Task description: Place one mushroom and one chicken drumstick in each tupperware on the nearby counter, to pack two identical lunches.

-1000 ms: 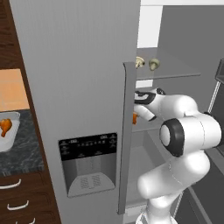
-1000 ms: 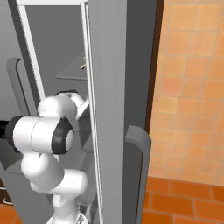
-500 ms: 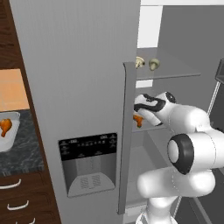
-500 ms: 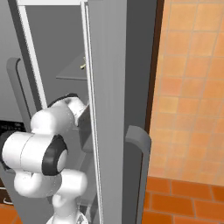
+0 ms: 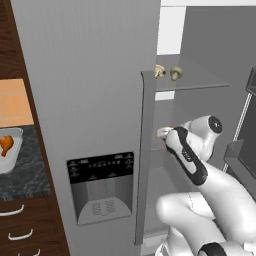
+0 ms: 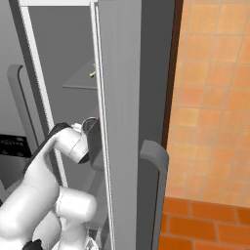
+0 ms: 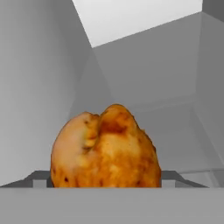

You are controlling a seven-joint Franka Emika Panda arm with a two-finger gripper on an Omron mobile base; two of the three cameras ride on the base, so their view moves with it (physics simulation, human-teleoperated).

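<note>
We find the arm reaching into the open refrigerator [image 5: 100,100], its wrist in plain view to the right of the closed door's vertical handle [image 5: 144,150] at mid height. In the hand view a browned chicken drumstick [image 7: 105,148] sits directly ahead of the gripper [image 7: 105,181], low against the grey interior wall; the grey fingertips [image 7: 39,178] show at either side of it, but we cannot tell whether they press on it or merely flank it. On the glass shelf [image 5: 200,82] above the arm, two mushrooms [image 5: 167,73] stand side by side at its front left edge. At the left, on the dark speckled counter [image 5: 22,175], a white tupperware [image 5: 12,150] holds another drumstick [image 5: 6,144].
</note>
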